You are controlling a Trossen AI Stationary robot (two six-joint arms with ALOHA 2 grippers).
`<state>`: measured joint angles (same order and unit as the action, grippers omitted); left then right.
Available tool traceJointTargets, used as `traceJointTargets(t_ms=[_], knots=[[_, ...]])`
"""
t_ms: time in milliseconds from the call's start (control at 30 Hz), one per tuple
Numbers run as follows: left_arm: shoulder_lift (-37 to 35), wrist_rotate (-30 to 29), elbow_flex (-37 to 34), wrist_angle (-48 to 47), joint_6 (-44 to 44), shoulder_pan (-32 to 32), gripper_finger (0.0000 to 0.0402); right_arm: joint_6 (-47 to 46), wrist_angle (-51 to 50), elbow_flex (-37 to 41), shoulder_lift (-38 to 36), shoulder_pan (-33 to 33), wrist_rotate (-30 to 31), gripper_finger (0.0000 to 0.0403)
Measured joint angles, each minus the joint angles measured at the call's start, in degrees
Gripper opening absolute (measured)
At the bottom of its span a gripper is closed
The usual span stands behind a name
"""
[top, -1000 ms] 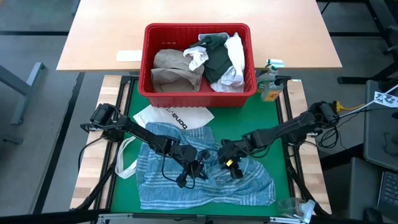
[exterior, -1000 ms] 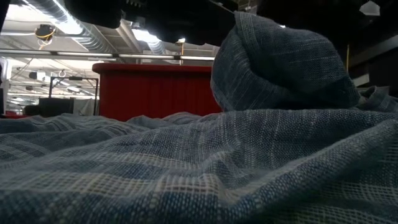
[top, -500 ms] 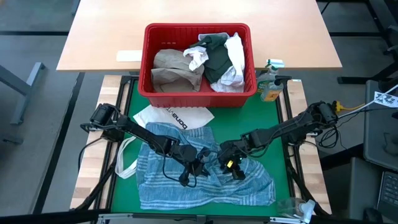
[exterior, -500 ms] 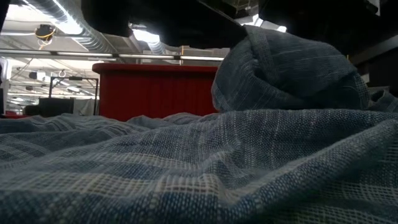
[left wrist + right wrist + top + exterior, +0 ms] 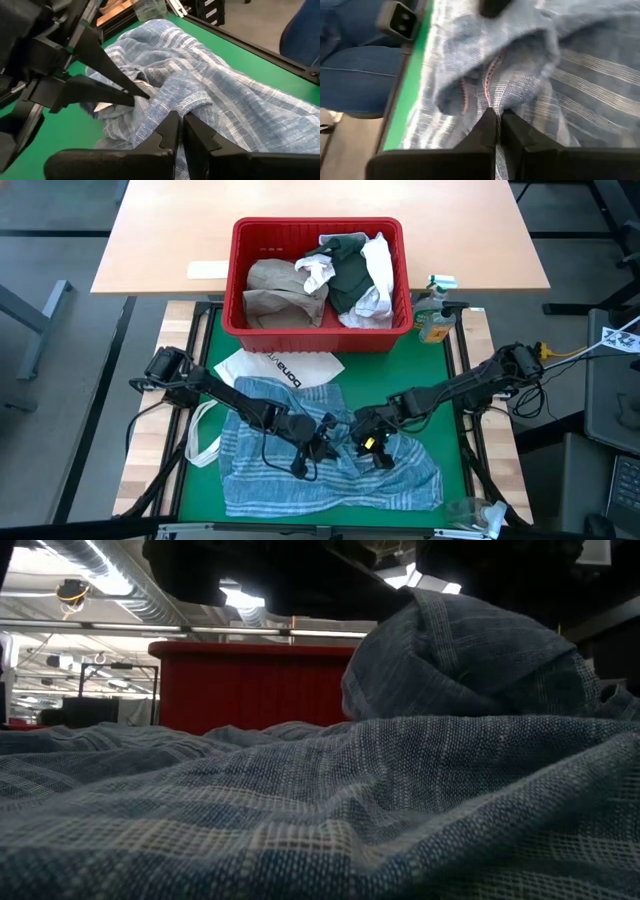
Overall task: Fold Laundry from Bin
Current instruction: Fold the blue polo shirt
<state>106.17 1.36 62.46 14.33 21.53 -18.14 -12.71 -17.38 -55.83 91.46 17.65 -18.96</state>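
Observation:
The blue-striped cloth (image 5: pixel 320 465) lies crumpled on the green mat (image 5: pixel 400 380) near the table's front edge, its middle gathered into a raised bunch (image 5: pixel 460 650). My left gripper (image 5: pixel 322 442) and right gripper (image 5: pixel 360 442) meet over that bunch, both shut on it. The red bin (image 5: pixel 318 338) stands at the far side of the mat. It holds a tan shirt (image 5: pixel 280 292), a dark top (image 5: pixel 350 275) and white pieces (image 5: pixel 378 265). My left gripper pinches a raised fold of the blue-striped cloth (image 5: pixel 175 102) between its two fingers, slanting down from the table's left. The fold is lifted a little while the cloth around it stays on the mat. My right gripper pinches the cloth at a fold beside a red-stitched seam (image 5: pixel 489 97), its fingers (image 5: pixel 127 90) slanting down from the table's right. That spot is close to the left gripper's hold. The cloth there is bunched and slack.
A white tote bag (image 5: pixel 280 368) with black lettering lies between the bin and the cloth, its strap (image 5: pixel 205 435) trailing left. A spray bottle (image 5: pixel 435 315) stands right of the bin. A person's blue-clad legs (image 5: pixel 365 65) show past the table's front edge.
In the low view the raised bunch of cloth has sunk from a tall peak into a lower, rounder lump that reaches farther right. The cloth lying around it has stayed where it was.

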Motion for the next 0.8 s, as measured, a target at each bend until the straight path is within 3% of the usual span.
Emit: traceJointTargets(t_ms=[100, 267, 433, 600, 800], knots=[[0.0, -1.9, 0.0, 0.0, -0.4, -0.7, 0.0029, -1.1, -3.6, 0.0, -1.5, 0.0, 4.5, 0.0025], [-1.5, -7.6, 0.0, -0.8, -0.4, -1.9, 0.0035, -3.7, -12.8, 0.0, -5.8, 0.0, 15.4, 0.0007], [-4.1, -13.5, 0.0, -4.1, -0.8, -2.6, 0.0035, -9.8, -21.9, 0.0, -9.7, 0.0, 25.5, 0.0014], [-6.1, -15.3, 0.0, -11.2, -7.3, -2.0, 0.0035, -18.7, -32.7, 0.0, -11.5, 0.0, 33.3, 0.0005], [-8.6, -16.5, 0.0, -26.7, -17.6, -0.4, 0.0036, -32.3, -48.8, 0.0, -11.5, -0.1, 41.5, 0.0010]])
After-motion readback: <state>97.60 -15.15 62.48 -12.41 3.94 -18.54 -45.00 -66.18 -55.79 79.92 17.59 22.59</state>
